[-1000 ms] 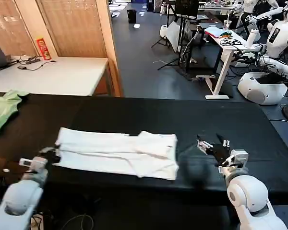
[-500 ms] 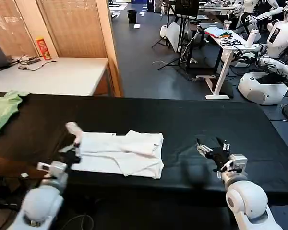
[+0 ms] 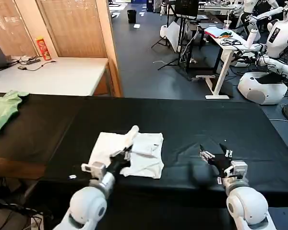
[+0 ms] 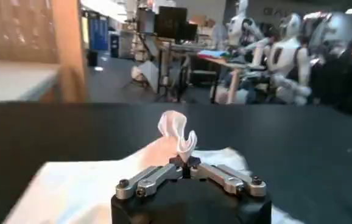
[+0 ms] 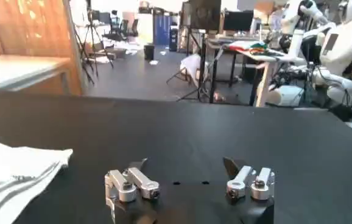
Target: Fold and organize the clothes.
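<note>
A light green garment (image 3: 5,109) is seen crumpled at the far left edge of the black table (image 3: 206,120), well apart from everything else. Behind it, on a white desk (image 3: 57,76), a red canister (image 3: 42,48) stands upright. Toward the middle of the table's near half the white T-shirt (image 3: 141,155) is laid, partly folded, with layers doubled over one another and no print visible from above. The left gripper (image 3: 124,154) is placed over the shirt's near left portion, its fingers pressed together on a fold of the white cloth; a twisted tip of fabric (image 3: 132,132) is held up above the rest of the garment. In the left wrist view the same gripper (image 4: 185,161) is shown with its jaws closed on the pinched cloth, which rises in a curl above them, the remainder of the T-shirt (image 4: 72,189) spread beneath. To the right, well apart from the shirt, the right gripper (image 3: 216,154) is held just above bare black cloth, fingers spread and gripping nothing. In the right wrist view its gripper (image 5: 185,167) is seen open over the tabletop, with a corner of the T-shirt (image 5: 17,173) lying off to one side.
</note>
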Available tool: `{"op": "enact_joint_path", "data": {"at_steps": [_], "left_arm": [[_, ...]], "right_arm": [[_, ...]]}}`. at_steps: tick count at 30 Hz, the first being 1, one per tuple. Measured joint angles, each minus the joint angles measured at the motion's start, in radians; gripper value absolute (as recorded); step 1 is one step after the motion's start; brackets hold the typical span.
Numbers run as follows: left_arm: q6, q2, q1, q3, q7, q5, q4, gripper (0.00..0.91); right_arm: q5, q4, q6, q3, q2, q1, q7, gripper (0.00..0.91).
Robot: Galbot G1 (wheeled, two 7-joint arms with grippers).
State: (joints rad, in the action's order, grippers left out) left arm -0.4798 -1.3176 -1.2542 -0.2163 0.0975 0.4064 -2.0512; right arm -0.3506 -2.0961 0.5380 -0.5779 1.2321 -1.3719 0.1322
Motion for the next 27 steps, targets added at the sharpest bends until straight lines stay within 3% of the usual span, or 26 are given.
{"op": "enact_joint_path", "data": {"at_steps": [12,13,15,27], "left_arm": [[-0.009,-0.069,0.031,0.063,-0.001,0.02,0.037,0.0],[-0.005,-0.076,0.035,0.066,-0.002,0.01,0.046,0.117],[0.003,-0.088,0.04,0.069,-0.002,-0.005,0.055,0.878],[0.034,-0.152,0.039,0.078,-0.012,0.015,0.099,0.878]], "right_arm": [[0.016,0.021,-0.005,0.012,0.014,0.001,-0.007,0.878],[0.019,0.023,-0.005,0.016,0.014,0.003,-0.009,0.878],[0.023,0.025,-0.005,0.022,0.016,0.005,-0.013,0.878],[0.019,0.045,-0.025,0.074,-0.009,0.048,-0.075,0.878]]}}
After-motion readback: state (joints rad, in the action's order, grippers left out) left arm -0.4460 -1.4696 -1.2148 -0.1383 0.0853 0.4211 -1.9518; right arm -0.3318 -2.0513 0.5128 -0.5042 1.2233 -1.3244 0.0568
